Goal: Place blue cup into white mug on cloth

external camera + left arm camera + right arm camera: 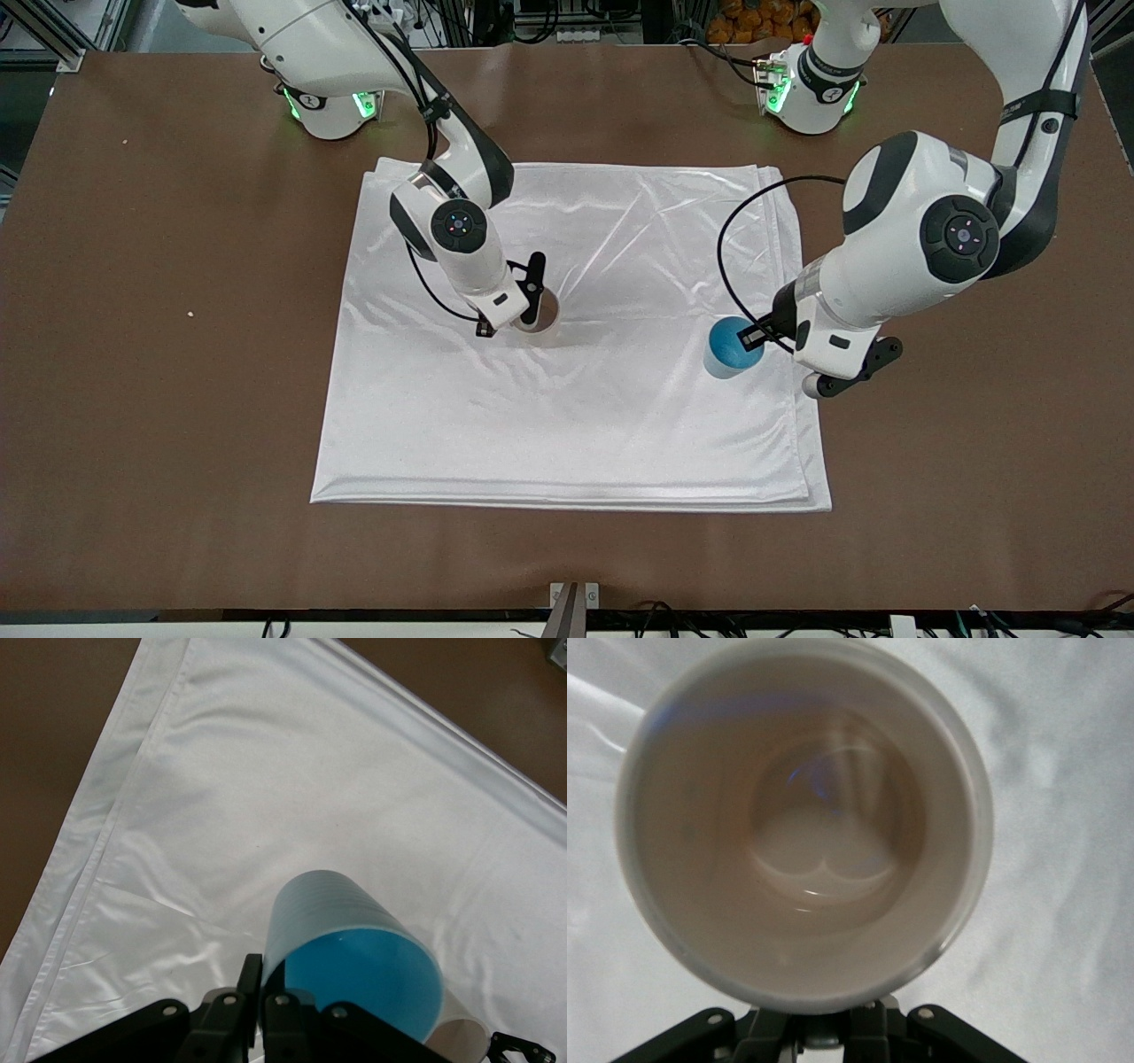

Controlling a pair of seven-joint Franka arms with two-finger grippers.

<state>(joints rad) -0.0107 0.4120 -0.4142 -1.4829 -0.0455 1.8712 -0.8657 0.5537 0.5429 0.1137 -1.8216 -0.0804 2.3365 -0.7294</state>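
The blue cup (732, 347) is upright over the edge of the white cloth (576, 425) at the left arm's end. My left gripper (754, 338) is shut on its rim, one finger inside and one outside; the left wrist view shows the cup (354, 948) pinched by the gripper (264, 973). The white mug (542, 317) is held at the middle of the cloth, toward the right arm's end. My right gripper (528, 310) is closed on its rim. In the right wrist view the mug (806, 824) fills the picture, its beige inside empty, with the gripper (824, 1032) at its rim.
The brown table (159, 399) surrounds the cloth on all sides. The left arm's black cable (728, 221) loops over the cloth near the blue cup. The cloth (292, 788) lies creased between cup and mug.
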